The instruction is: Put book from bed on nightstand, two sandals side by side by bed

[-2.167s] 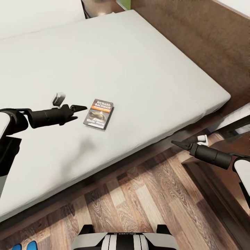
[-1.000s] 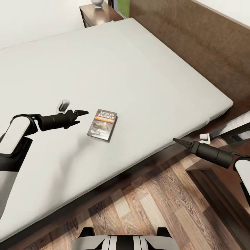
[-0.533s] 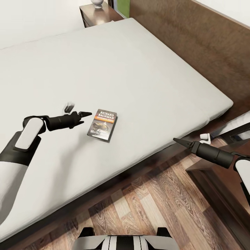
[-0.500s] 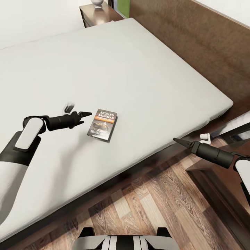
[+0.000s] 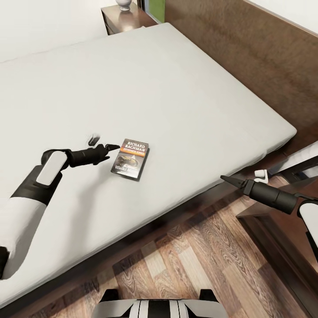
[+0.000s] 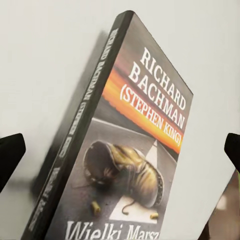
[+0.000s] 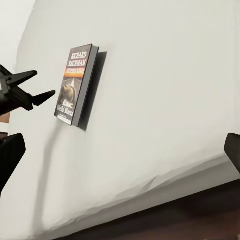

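Lying flat near the front edge of the bed [image 5: 185,88], the book [image 5: 130,158] shows its cover upward, and we are closing on it. Over the last couple of seconds our left gripper [image 5: 112,147] has crept across the mattress, and its tips now sit just beside the book's upper-left corner. In the left wrist view the fingers [image 6: 10,155] stand spread wide, with the cover between them, so we judge the grasp is about to begin. Our right gripper [image 5: 225,179] hangs over the floor [image 5: 185,247] off the bed's edge, unchanged; we cannot tell its opening from the head view. A nightstand [image 5: 126,17] stands beyond the far side.
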`<state>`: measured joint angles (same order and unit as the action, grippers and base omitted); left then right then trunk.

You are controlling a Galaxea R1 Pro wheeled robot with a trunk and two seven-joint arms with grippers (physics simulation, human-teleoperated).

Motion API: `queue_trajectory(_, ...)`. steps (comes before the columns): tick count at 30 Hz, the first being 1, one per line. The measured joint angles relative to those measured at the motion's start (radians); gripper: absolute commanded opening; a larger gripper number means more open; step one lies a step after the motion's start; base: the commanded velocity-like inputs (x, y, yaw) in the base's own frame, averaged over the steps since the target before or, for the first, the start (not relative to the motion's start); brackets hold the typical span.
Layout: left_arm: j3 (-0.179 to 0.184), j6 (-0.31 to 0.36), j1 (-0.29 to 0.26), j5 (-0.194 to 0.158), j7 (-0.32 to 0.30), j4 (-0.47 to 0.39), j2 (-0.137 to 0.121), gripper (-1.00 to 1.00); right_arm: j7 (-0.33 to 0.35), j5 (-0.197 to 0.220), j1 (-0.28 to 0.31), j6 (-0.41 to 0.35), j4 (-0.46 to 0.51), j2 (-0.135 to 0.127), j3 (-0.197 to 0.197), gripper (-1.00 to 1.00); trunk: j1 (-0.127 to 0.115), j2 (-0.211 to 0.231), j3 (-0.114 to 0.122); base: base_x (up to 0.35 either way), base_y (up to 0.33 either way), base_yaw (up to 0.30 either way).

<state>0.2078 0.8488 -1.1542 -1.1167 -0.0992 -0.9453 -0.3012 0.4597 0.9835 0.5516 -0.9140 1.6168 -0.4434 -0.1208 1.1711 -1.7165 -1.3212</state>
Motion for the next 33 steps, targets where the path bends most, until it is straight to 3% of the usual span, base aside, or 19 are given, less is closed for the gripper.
queue_trajectory(3,0.003,-0.021,-0.007,0.066,-0.050,0.050,0.023,1.00,0.000,0.000,0.000,0.002,0.000,0.000,0.000,1.00,0.000,0.000,0.000,0.000,0.000,0.000)
queue_trajectory(4,0.003,-0.021,-0.007,0.067,-0.051,0.051,0.023,1.00,0.000,0.000,0.000,0.002,0.000,0.000,0.000,1.00,0.000,0.000,0.000,0.000,0.000,0.000)
queue_trajectory(7,0.004,-0.041,-0.013,0.113,-0.101,0.088,0.038,1.00,0.000,0.000,-0.001,0.002,0.000,0.000,0.000,1.00,0.000,0.000,0.000,0.000,0.000,0.000)
queue_trajectory(13,0.001,-0.059,-0.022,0.151,-0.161,0.124,0.050,1.00,0.000,0.000,-0.002,0.003,0.000,0.000,0.001,1.00,0.000,0.000,0.000,0.000,0.000,0.000)
queue_trajectory(23,0.001,-0.060,-0.023,0.149,-0.174,0.131,0.049,1.00,0.000,0.000,-0.003,0.003,0.000,0.000,0.001,1.00,0.000,0.000,0.000,0.000,0.000,-0.010)
queue_trajectory(33,0.001,-0.060,-0.024,0.151,-0.175,0.132,0.049,1.00,0.000,0.000,-0.003,0.003,0.000,0.000,0.001,1.00,0.000,0.000,0.000,0.000,0.000,-0.152)
